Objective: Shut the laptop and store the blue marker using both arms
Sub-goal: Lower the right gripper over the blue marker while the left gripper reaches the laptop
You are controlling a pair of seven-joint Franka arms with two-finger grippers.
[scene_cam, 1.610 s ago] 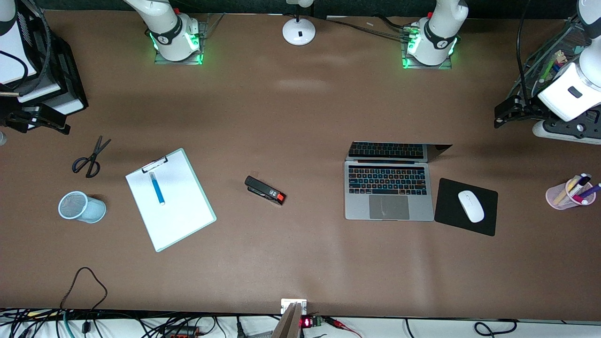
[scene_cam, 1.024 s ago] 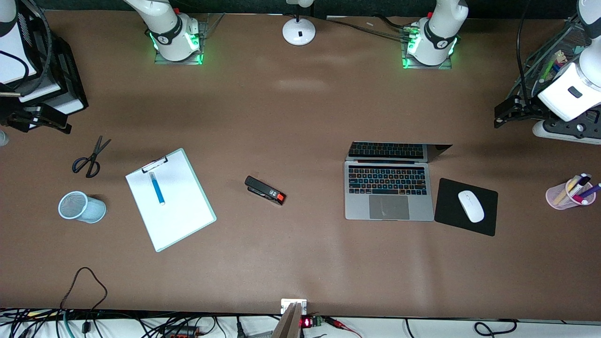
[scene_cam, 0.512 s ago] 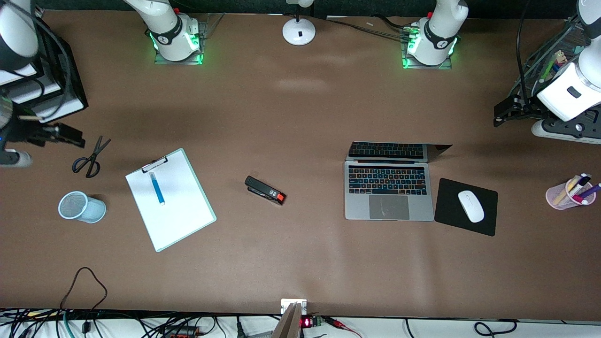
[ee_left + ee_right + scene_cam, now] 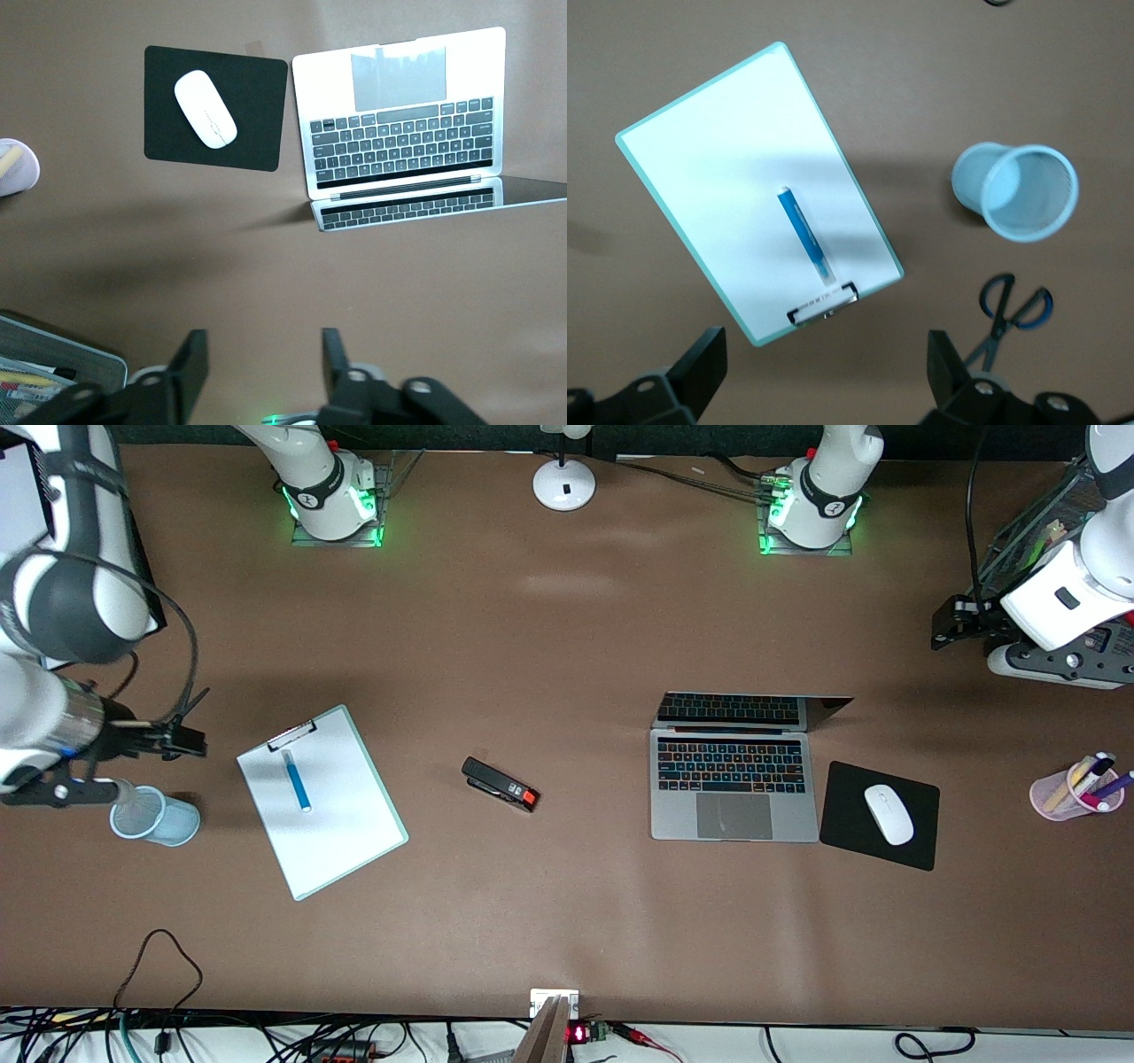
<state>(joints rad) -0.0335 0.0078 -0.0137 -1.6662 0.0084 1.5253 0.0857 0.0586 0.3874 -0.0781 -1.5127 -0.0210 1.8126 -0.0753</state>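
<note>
Figure: start of the approach, both arms in motion. The right hand [image 4: 182, 741], fingers spread wide and empty, has swung in from the table's edge at the right arm's end and now hangs over the scissors [image 4: 1010, 312], beside the clipboard [image 4: 321, 802]. A second ago it was parked farther off, next to the black tray stack. The blue marker [image 4: 297, 781] lies flat on the clipboard's white sheet, its whitish end toward the clip, untouched; the right wrist view shows it [image 4: 804, 234] ahead of the spread fingers. The light-blue mesh cup [image 4: 155, 816] stands near the clipboard, toward the right arm's end of the table, and is judged the likely place to store the marker.

The left hand [image 4: 961, 624] has shifted only slightly, over bare table near the wire rack at the left arm's end, well apart from the laptop [image 4: 733, 784]. Its fingers [image 4: 188, 367] are seen parted with nothing between them, narrower than the right hand's. The laptop stands open, lid raised, between the stapler [image 4: 500, 784] and the mouse pad [image 4: 879, 815].

Neither task step is done; the right arm's move suggests the marker pick-up comes first.
</note>
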